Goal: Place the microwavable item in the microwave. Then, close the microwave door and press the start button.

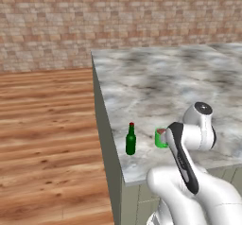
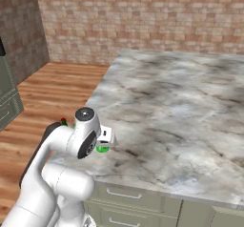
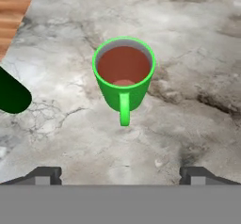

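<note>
At the bottom of the hand view the two dark finger tips of the two-finger gripper point(image 3: 120, 175) are seen set wide apart near the lower left and lower right, released and holding nothing, with bare marbled grey stone countertop point(image 3: 188, 53) between them. Above them, just above the centre of that frame, the small bright green mug with a side handle point(image 3: 124, 75) is seen standing upright on the countertop, its handle turned toward the bottom of the frame and reddish-brown liquid filling it to just below the rim. The step in hand is judged to be the approach for the first pick-up, since the mug is not yet touched and the microwave is not reached. The next move is judged to call for the open jaws to be brought down around the mug and closed without tipping it, as the liquid could be spilled. At the left edge of the hand view the tall dark green glass bottle with a red cap point(image 3: 12, 93) is partly seen; in the left base view it stands lower centre, near the counter's edge and just left of the mug, so it should be kept clear of
</note>
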